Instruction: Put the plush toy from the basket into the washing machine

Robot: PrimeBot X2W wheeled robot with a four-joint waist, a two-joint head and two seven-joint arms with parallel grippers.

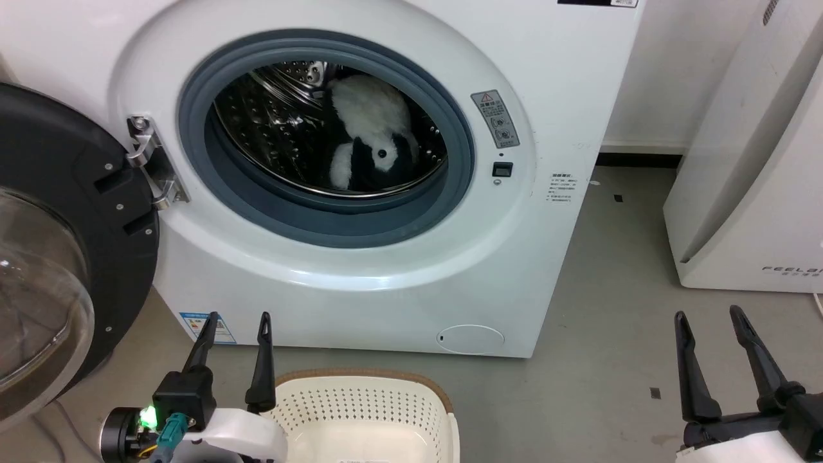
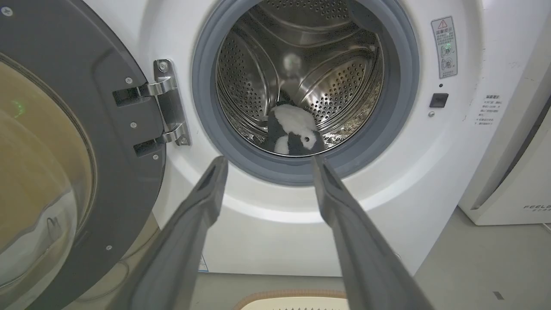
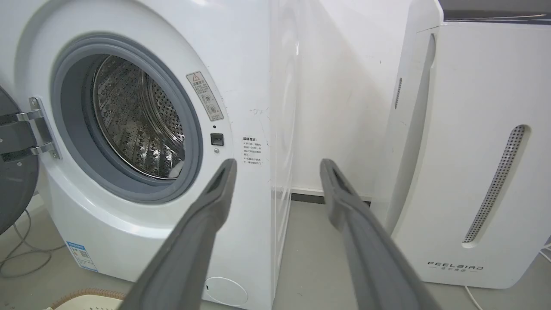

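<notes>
The plush toy (image 1: 373, 116) is being cradled in the washing machine (image 1: 386, 283); the left gripper (image 1: 238, 318), beside the near basket (image 1: 360, 374), and the right gripper (image 1: 707, 313) are being held released.

Bright, even light is cast throughout. Glare is seen on the steel drum (image 2: 327, 77) and glass door (image 1: 38, 308); straight edges are bowed in the wrist views.

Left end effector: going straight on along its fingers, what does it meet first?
Likely the lower lip of the grey gasket on the washing machine, just under the plush toy in the drum. Depth is unclear; slightly higher, the left end effector would clear it and reach the toy.
</notes>
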